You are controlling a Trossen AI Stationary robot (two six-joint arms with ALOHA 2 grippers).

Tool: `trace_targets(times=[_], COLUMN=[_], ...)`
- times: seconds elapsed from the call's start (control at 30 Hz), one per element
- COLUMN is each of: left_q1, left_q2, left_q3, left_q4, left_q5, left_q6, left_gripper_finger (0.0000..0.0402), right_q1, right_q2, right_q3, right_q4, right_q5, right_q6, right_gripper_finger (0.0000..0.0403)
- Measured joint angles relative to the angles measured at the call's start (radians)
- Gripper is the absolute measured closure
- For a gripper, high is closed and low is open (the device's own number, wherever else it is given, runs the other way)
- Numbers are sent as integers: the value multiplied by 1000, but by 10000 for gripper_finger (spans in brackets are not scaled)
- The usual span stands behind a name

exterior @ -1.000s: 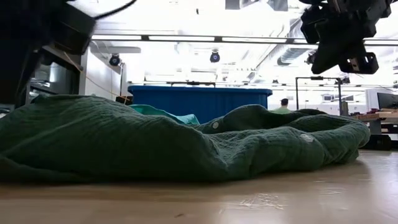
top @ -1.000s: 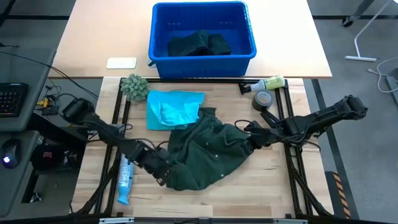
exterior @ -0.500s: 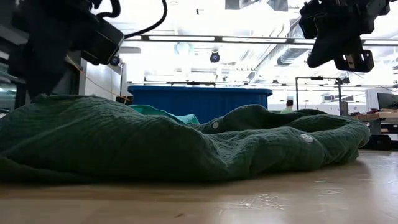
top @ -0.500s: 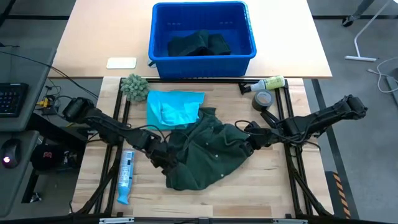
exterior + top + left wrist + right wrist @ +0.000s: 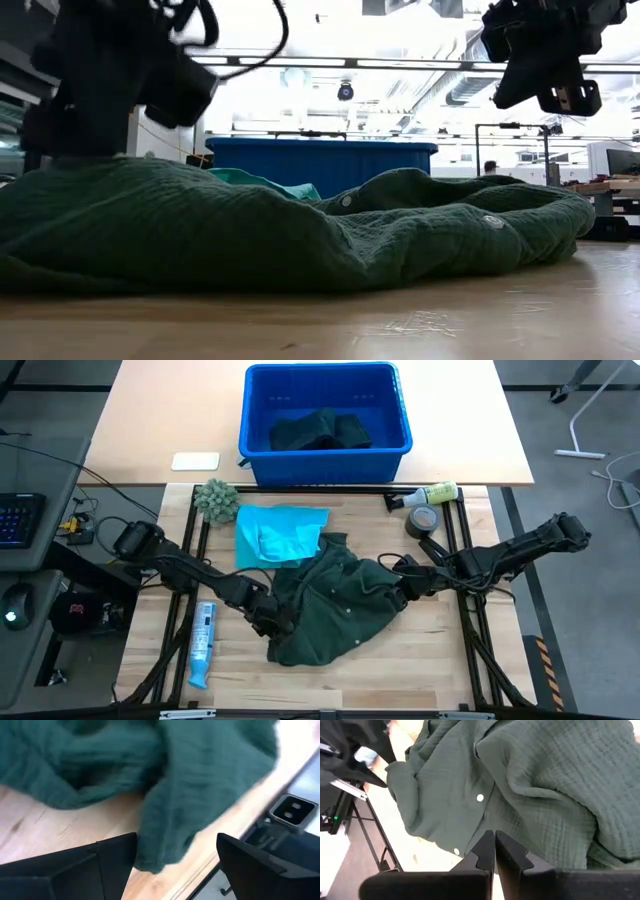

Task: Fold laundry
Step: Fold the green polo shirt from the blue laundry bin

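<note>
- Wood table (image 5: 440, 650) with black frame rails; a tan table (image 5: 150, 420) butts against its far edge. Low view: lab hall behind, ceiling strip lights, a person far off at right.
- Blue bin (image 5: 325, 410) on the tan table, dark cloth (image 5: 320, 430) bunched inside.
- Green shirt (image 5: 335, 600) crumpled mid-table, white snaps showing on its placket. In the low view it fills the foreground and blocks most of the table behind.
- Turquoise shirt (image 5: 280, 535) flat just beyond the green one; the green one's far edge touches or overlaps its near corner.
- Left gripper (image 5: 268, 618) at the green shirt's left edge. Left wrist view: fingers spread wide with a cloth fold hanging in the gap; can't tell if either finger touches it.
- Right gripper (image 5: 402, 585) at the shirt's right side, raised above the cloth in the low view. Right wrist view: fingertips (image 5: 487, 845) pressed together, nothing between.
- Fuzzy ball (image 5: 216, 500) at the far-left corner, just left of the turquoise shirt.
- Blue-and-white bottle (image 5: 201, 645) lying left of the green shirt, by the left arm; label not readable.
- Yellow-green bottle (image 5: 430, 493) lying at the far-right corner, tape roll (image 5: 424, 519) just beside it.
- White card (image 5: 195, 461) on the tan table, left of the bin; no readable writing.
</note>
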Motion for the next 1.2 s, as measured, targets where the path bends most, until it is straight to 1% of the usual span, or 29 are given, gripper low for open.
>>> trace_targets(times=[0.07,0.1,0.13,0.2,0.23,0.27,0.4,0.5,0.57,0.63,0.73,0.9,1.07,1.2], left_q1=[0,0,0,1,5,14,72,123,162,208,281,387,457,495], left_q2=[14,14,8,-21,-40,-63,-180,-285,-346,-399,-463,-507,-507,-507], left_q3=[0,0,0,0,0,0,0,0,2,2,2,2,2,1], left_q4=[-20,-20,-14,1,12,23,72,158,210,241,253,240,229,176], left_q5=[29,44,60,66,61,61,43,6,-20,-79,-196,-393,-481,-587], left_q6=[-11,-12,-12,-13,-20,-28,-95,-139,-167,-188,-204,-175,-122,-80], left_gripper_finger=[192,222,260,349,374,382,396,398,400,400,401,401,401,401], right_q1=[0,0,3,23,38,55,124,164,177,182,182,182,182,182], right_q2=[0,-2,-6,-15,-20,-24,-28,-27,-27,-27,-27,-27,-27,-27], right_q3=[0,0,0,0,0,0,0,0,0,0,0,0,0,0], right_q4=[1,5,11,11,11,11,7,8,27,62,90,129,167,181], right_q5=[-7,-21,-38,-77,-95,-109,-169,-182,-217,-243,-251,-249,-247,-241], right_q6=[15,20,23,24,26,32,55,75,74,61,55,53,53,58], right_gripper_finger=[403,403,403,403,403,403,403,403,403,403,403,403,403,403])
